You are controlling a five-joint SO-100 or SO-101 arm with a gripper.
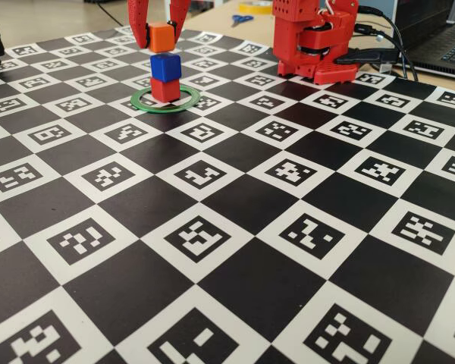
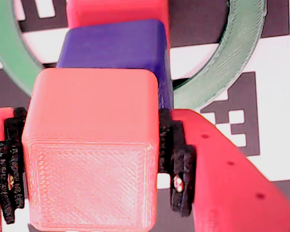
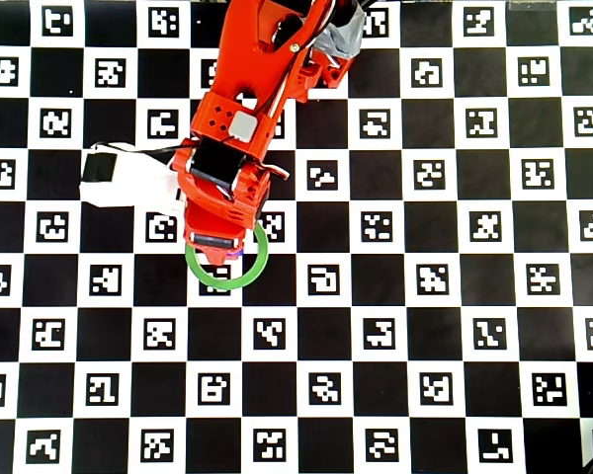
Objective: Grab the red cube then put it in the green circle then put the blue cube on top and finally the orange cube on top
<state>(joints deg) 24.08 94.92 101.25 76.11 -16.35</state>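
In the fixed view the red cube (image 1: 165,90) sits inside the green circle (image 1: 190,97), and the blue cube (image 1: 165,67) is stacked squarely on it. My gripper (image 1: 161,41) is shut on the orange cube (image 1: 161,35), which hangs directly over the blue cube; I cannot tell whether they touch. The wrist view looks down on the orange cube (image 2: 92,154) clamped between the black pads (image 2: 180,164), with the blue cube (image 2: 117,48), the red cube (image 2: 116,12) and the green circle (image 2: 234,63) beyond it. In the overhead view the arm hides the cubes; part of the green circle (image 3: 227,287) shows.
The stack stands on a black-and-white marker mat (image 1: 235,258). The arm's red base (image 1: 315,42) with its cables is to the right of the stack. A laptop (image 1: 447,38), scissors (image 1: 241,18) and a white object (image 3: 119,178) lie around the mat's far side.
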